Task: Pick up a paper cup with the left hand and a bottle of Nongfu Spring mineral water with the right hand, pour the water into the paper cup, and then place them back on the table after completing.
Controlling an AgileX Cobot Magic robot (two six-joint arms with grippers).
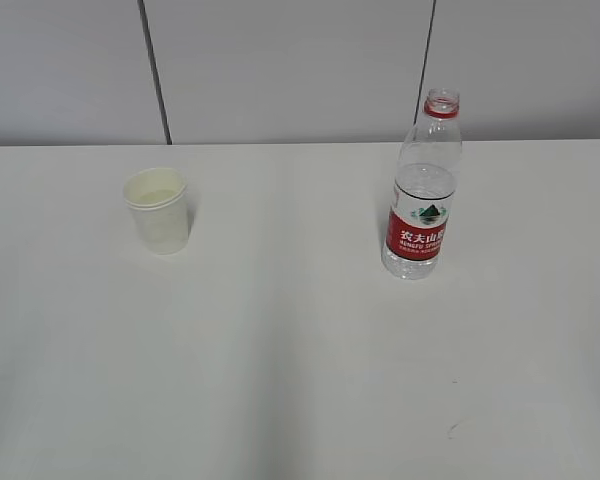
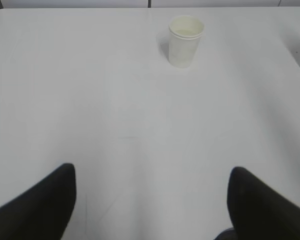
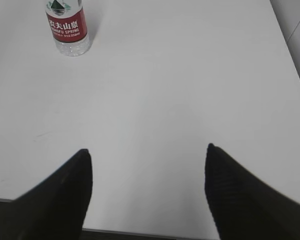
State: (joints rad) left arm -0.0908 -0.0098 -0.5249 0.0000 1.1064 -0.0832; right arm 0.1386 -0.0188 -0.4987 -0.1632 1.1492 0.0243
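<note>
Black fingers of the left hand (image 2: 150, 200) fill the bottom corners of the left wrist view, spread wide with bare table (image 2: 115, 125) between them and nothing held. Likewise the right hand (image 3: 147, 195) shows two dark fingers set far apart over the near edge of the table, gripping nothing.

Beyond the left hand's fingers, well apart from them, the paper cup (image 2: 185, 41) stands upright toward the far side of the tabletop. From the exterior view the cup (image 1: 158, 210) holds a shallow pool of water (image 1: 157, 197), its surface sitting low inside the rim.

To the right of the cup, well apart from it, the Nongfu Spring bottle (image 1: 423, 186) stands upright on the table, cap off, a red ring around its open neck. Its red label wraps the lower body, and clear water reaches to about the level just above that label. Behind the cup runs a pale panelled wall (image 1: 280, 70).
</note>
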